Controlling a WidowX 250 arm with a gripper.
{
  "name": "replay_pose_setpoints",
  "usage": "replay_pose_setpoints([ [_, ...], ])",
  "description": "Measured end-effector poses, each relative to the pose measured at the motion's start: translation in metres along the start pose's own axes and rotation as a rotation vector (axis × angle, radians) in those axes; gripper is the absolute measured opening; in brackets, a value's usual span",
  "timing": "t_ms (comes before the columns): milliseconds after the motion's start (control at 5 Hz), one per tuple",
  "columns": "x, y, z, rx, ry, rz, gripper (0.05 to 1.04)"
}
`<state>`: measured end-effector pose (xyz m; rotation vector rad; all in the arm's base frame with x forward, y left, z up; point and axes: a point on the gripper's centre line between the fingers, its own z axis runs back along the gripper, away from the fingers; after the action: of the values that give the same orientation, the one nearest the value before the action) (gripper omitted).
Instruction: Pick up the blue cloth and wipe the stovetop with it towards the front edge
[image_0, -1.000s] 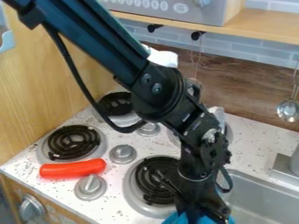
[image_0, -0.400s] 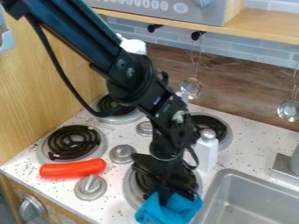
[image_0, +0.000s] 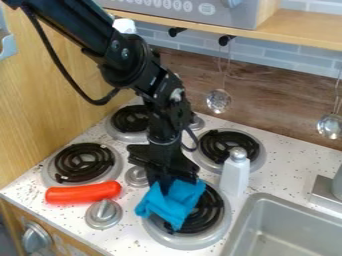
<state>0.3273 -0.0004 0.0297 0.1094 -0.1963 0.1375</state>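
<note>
The gripper (image_0: 164, 186) hangs over the near right burner (image_0: 204, 212), pointing down, with its fingers closed on a blue cloth (image_0: 172, 202). The bunched cloth covers the left part of that burner; whether it rests on the coils I cannot tell. Left of the cloth, an orange-red sausage-shaped object (image_0: 83, 193) lies between the near left burner (image_0: 84, 163) and a silver knob (image_0: 103, 214). To the right of the gripper, a white bottle (image_0: 234, 172) stands upright beside the burners.
At the lower right is the grey sink (image_0: 257, 205), with a faucet base (image_0: 327, 192) behind its right side. Two more burners lie at the back, the right one (image_0: 229, 146) near the bottle. Ladles (image_0: 218, 101) hang below the wooden shelf (image_0: 294, 30).
The gripper has moved left and away from the front edge, carrying the blue cloth from near the sink to above the near right burner. The bottle and back right burner have come into view.
</note>
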Motion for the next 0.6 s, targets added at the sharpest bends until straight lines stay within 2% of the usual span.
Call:
replay_pose_setpoints([
  [400,0.038,0.021,0.000,-0.019,-0.001,0.093,0.101],
  [600,0.038,0.021,-0.002,-0.019,0.005,0.107,0.101],
])
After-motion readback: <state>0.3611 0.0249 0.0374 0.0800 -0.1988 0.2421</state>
